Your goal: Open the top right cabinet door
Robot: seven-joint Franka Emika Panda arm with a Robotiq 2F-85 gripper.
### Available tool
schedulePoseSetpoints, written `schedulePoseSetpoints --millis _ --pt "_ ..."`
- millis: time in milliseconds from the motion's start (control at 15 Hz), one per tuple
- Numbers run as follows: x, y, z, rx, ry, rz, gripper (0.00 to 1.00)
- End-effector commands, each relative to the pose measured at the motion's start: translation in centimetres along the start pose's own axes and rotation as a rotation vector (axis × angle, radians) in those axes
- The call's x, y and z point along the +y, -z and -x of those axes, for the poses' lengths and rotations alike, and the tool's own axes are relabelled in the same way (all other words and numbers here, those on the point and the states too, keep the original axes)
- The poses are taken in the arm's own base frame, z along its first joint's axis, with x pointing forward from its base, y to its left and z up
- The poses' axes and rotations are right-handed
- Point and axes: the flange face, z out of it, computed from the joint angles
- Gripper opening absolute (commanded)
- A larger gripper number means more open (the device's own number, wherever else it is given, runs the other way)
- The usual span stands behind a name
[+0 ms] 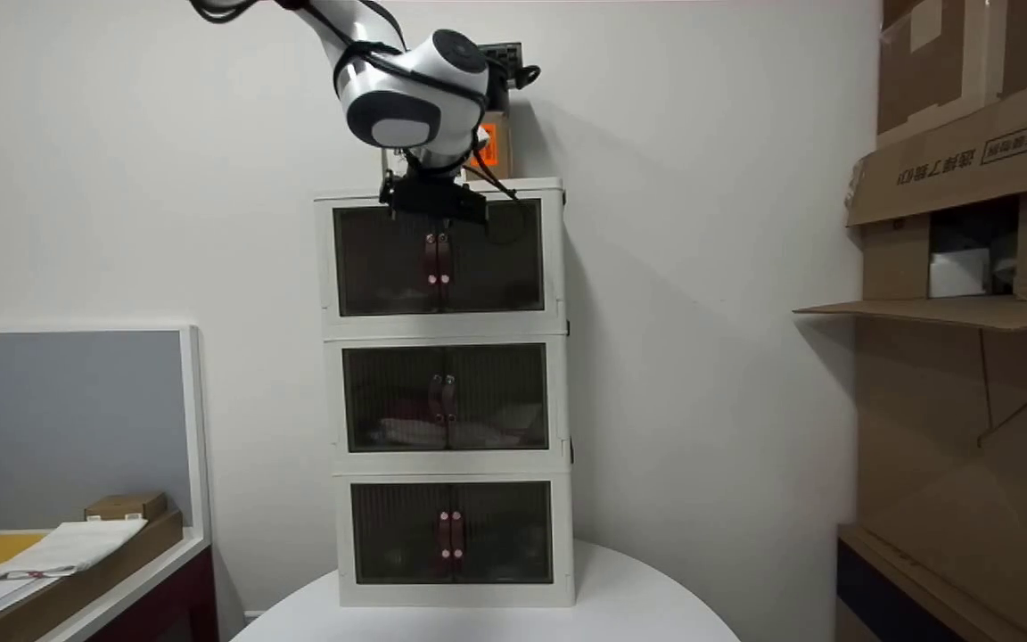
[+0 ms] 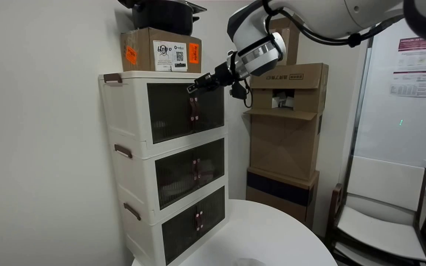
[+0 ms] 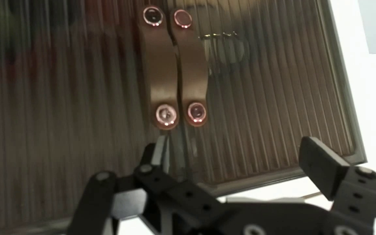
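The top right cabinet door (image 1: 500, 276) is a dark see-through panel, shut, beside the matching left panel (image 1: 380, 276). It also shows in an exterior view (image 2: 212, 111). The wrist view is upside down, so this door (image 3: 77, 130) fills its left part. Its brown handle (image 3: 160, 68) sits at the inner edge beside the left panel's handle (image 3: 193, 68). My gripper (image 3: 236, 140) is open and empty. One finger is close to the upper end of the handles; touching cannot be told. In both exterior views the gripper (image 1: 438, 203) (image 2: 192, 88) is before the doors' upper part.
A cardboard box (image 2: 172, 51) and a black pot (image 2: 165, 18) stand on top of the cabinet. Two lower tiers (image 1: 558, 401) have shut dark doors. The cabinet stands on a round white table (image 1: 629, 597). Cardboard boxes (image 2: 283, 144) are stacked at one side, near a chair (image 2: 383, 221).
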Motion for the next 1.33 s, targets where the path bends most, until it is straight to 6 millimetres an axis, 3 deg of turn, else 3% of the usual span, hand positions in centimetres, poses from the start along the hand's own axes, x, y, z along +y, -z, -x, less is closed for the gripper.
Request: schedulePoseSetpoints --millis 0,333,800,867,1000,1267 --pt "2.8 -0.7 0.0 0.019 0.015 -0.041 1.00" --pt "4.0 -0.9 1.7 0.008 -0.034 -0.014 1.00" --pt "2.1 -4.2 4.0 -0.050 -0.062 -0.080 1.00" --pt "1.8 -4.5 4.3 -0.057 -0.060 -0.091 0.75" --pt "1.5 -4.9 4.8 -0.069 -0.065 -0.096 0.68" --pt "1.9 -4.2 5.0 -0.071 -0.074 -0.083 0.37"
